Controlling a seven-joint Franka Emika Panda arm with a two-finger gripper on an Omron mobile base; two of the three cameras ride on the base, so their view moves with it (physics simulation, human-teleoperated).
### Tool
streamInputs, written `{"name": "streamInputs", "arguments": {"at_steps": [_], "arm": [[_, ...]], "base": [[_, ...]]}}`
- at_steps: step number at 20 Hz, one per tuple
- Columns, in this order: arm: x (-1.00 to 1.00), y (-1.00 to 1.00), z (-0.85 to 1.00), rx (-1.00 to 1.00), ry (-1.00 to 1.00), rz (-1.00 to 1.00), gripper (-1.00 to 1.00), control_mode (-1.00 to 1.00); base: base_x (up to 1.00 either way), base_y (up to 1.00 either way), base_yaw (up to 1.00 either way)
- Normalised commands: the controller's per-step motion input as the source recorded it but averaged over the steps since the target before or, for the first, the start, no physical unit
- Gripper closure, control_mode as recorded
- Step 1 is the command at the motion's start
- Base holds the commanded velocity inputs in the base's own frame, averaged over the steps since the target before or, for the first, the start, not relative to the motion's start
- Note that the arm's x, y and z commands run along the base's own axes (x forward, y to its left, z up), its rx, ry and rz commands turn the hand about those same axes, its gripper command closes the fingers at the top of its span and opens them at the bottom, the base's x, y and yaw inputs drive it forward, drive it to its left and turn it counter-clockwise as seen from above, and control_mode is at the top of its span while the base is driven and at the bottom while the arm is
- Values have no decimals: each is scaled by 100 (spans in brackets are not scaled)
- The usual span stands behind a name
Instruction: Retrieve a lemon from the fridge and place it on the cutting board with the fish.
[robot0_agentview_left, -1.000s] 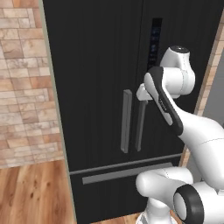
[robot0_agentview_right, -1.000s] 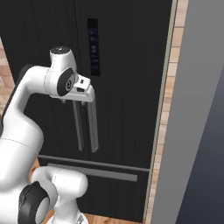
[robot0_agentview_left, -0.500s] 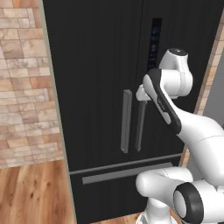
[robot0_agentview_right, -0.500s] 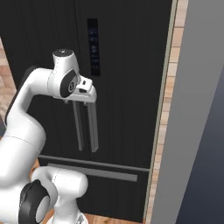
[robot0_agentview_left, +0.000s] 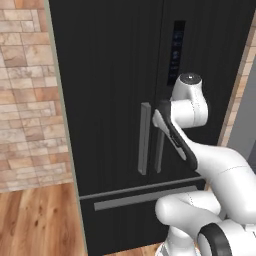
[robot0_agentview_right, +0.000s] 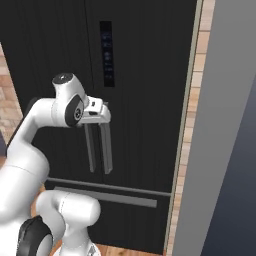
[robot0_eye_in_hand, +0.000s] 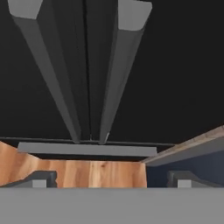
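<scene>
**Gripper parked at the top of the fridge handles, doors shut**

Closest thing first: the gripper (robot0_eye_in_hand: 111, 178) has its two dark tips sitting way out at either side of the hand view, so the jaws are spread wide with nothing between them. Below and past those tips you look down at a strip of wood floor (robot0_eye_in_hand: 87, 171) and, off to one side, a bit of grey-blue wall panel (robot0_eye_in_hand: 183, 162).

Just past the tips are the two long grey bar handles (robot0_eye_in_hand: 87, 70), running away side by side down the doors, with the dark seam between them (they look huge from this angle, that's only the camera sitting right over their upper ends). I can't tell whether a finger is actually touching either bar. At their far end there's the horizontal grey drawer handle (robot0_eye_in_hand: 87, 149).

From the right base view the hand (robot0_agentview_right: 98, 113) sits right at the top of the pair of bars, up against the door front. In the left base view the arm's wrist covers the upper part of the right-hand bar.

Behind all that is the fridge (robot0_agentview_left: 110, 75) itself: tall, black, both doors closed, lower drawer closed, small display panel (robot0_agentview_right: 106, 53) up high on the right door. Brick wall (robot0_agentview_left: 25, 100) on its left, a brick strip and grey panel on its right.
</scene>
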Motion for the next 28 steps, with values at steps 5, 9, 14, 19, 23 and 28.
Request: {"name": "streamInputs", "arguments": {"at_steps": [5,9,14,19,23,28], "arm": [[33,-4,-12,0,-5,0,-100,-100],[38,0,-7,2,-9,0,-100,-100],[38,0,-4,5,-2,0,-100,-100],[36,0,-2,4,0,0,-100,-100],[27,0,-4,0,-2,0,-100,-100],[16,0,-16,0,-5,-2,-100,-100]], "base": [[0,0,0],[0,0,0],[0,0,0],[0,0,0],[0,0,0],[0,0,0]]}}
